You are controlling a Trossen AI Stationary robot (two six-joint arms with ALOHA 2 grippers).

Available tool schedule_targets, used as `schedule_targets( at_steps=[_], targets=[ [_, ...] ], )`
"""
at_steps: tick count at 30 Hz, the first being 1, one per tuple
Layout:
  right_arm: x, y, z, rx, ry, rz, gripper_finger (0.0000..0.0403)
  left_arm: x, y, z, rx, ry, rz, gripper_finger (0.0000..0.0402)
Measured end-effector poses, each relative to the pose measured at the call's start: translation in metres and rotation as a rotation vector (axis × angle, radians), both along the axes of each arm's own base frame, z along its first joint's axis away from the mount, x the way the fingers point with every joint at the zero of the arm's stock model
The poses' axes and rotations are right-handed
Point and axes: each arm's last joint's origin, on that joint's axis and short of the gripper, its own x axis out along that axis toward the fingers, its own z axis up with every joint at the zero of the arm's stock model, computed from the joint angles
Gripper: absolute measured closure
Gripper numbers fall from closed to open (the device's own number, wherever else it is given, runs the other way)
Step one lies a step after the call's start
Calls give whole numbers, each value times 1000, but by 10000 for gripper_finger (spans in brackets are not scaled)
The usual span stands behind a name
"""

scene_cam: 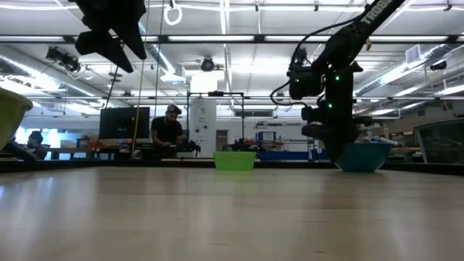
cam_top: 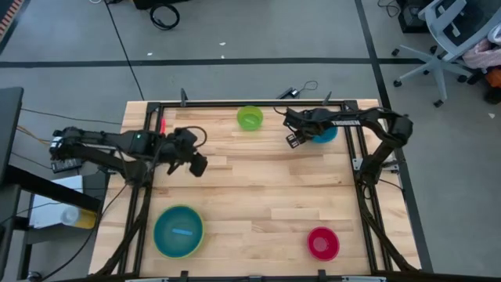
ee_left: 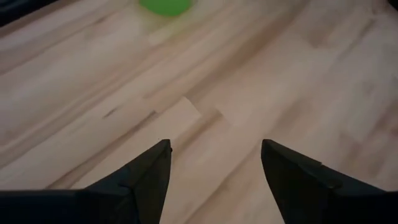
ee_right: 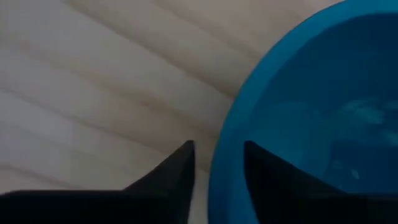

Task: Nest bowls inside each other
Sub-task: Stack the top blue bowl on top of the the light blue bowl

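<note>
A deeper blue bowl (cam_top: 326, 135) (ee_right: 311, 112) stands near the table's far right edge. My right gripper (cam_top: 296, 138) (ee_right: 217, 152) points down at its left rim, open, one finger outside and one over the inside. A small green bowl (cam_top: 250, 117) (scene_cam: 234, 161) stands at the far edge's middle. A light blue bowl (cam_top: 178, 233) sits inside the large lime green bowl (cam_top: 160, 216) at the near left. A red-pink bowl (cam_top: 322, 243) stands at the near right. My left gripper (cam_top: 196, 162) (ee_left: 214, 155) hangs open over bare table at the left. My right gripper straddles the blue bowl's rim (ee_right: 219, 168) from above, one finger outside and one inside the hollow. A strip of table shows between the outer finger (ee_right: 180, 171) and the rim. Whether the inner finger (ee_right: 261, 171) touches the wall, I cannot tell. The bowl stands upright on the table.
A black frame (cam_top: 235, 103) runs along the table's far edge and down both sides. Bare wood (cam_top: 258, 188) lies between the bowls in the middle. In the low view a person (scene_cam: 168, 127) shows in the room behind the table.
</note>
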Motion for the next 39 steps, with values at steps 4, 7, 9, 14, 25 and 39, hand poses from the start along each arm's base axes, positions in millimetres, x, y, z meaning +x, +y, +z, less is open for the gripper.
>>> schedule_targets(
  at_steps=[4,7,9,14,25,39],
  targets=[
    [4,8,0,-5,19,68,358,0,13,0,-1,-7,69,152],
    [10,18,6,-28,0,144,384,1,23,1,0,-28,122,152],
    [14,28,12,-39,-17,199,380,3,31,3,11,-48,145,152],
    [30,65,37,-73,-93,433,387,16,50,3,38,-115,204,152],
    [79,151,75,-382,-267,1258,387,101,99,-27,-65,-411,111,152],
    [79,147,76,-446,-209,1257,387,122,101,-38,-28,-463,51,162]
  ],
)
